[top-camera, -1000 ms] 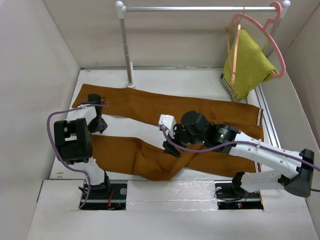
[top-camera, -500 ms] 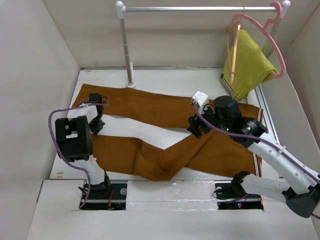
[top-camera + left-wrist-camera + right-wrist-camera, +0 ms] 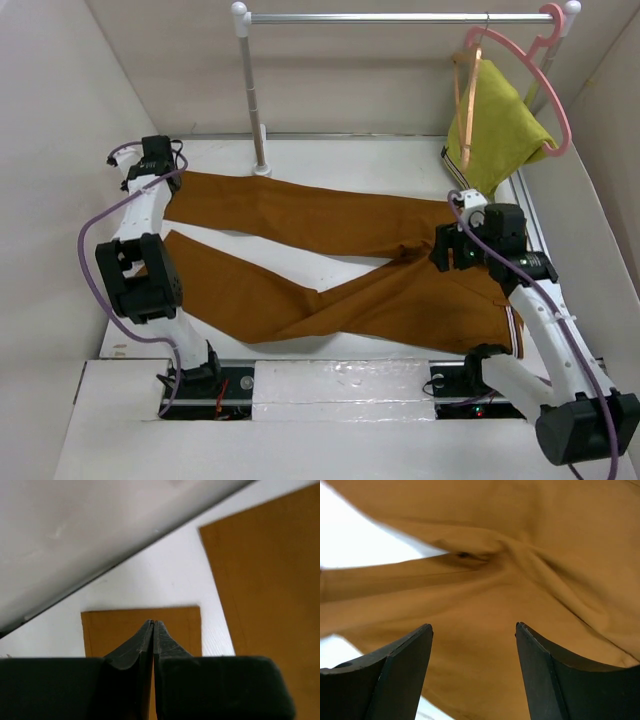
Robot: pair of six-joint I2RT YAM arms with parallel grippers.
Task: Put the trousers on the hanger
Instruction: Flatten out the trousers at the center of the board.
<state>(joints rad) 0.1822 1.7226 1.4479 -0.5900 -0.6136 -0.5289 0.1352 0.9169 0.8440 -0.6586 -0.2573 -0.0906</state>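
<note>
The rust-brown trousers point(image 3: 340, 265) lie flat on the white table point(image 3: 350, 155), both legs running left and the waist at the right. My left gripper point(image 3: 157, 170) is at the far left by the lower leg's cuff. In the left wrist view its jaws point(image 3: 152, 624) are pressed shut over that cuff point(image 3: 180, 625), with no cloth visible between them. My right gripper point(image 3: 443, 252) hovers open over the crotch area point(image 3: 485, 580), nothing between its fingers point(image 3: 474, 627). The thin wooden hanger point(image 3: 462, 95) hangs on the rail at the back right.
A metal rail point(image 3: 400, 17) on a post point(image 3: 252, 100) spans the back. A pink hanger point(image 3: 545, 90) holding a yellow-green garment point(image 3: 495, 130) hangs beside the wooden one. Walls enclose the table on the left, right and back.
My right arm swung from the table's middle to the waist end, still open. My left gripper shut and moved to the back-left corner. The lower trouser leg's cuff end now lies closer to the upper leg.
</note>
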